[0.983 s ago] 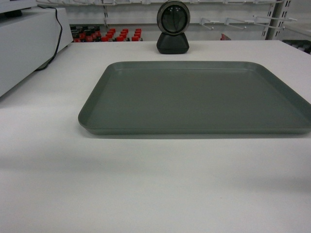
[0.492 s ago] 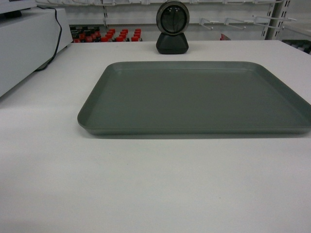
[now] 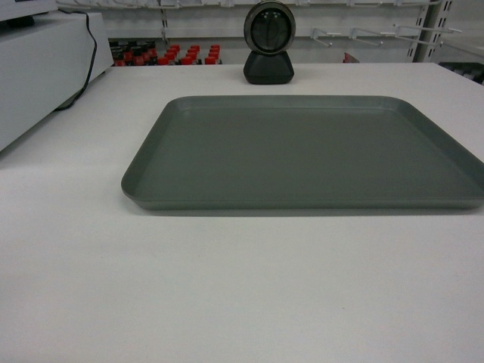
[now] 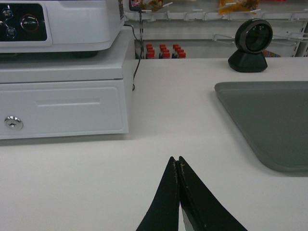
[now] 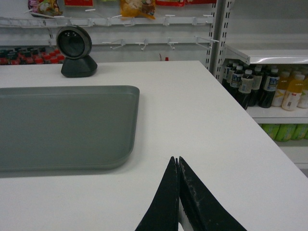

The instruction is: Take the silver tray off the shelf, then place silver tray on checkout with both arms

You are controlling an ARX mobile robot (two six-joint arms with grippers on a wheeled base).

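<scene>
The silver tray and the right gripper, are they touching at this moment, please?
Apart. The right wrist view shows bare checkout between the right gripper and the silver tray.

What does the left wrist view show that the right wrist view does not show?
Only the left wrist view shows the white cash drawer, the machine on it, and the shut left tool. Only the right wrist view shows bottled drinks on side shelves and the shut right tool. Both show the silver tray lying on the checkout and the scanner.
</scene>
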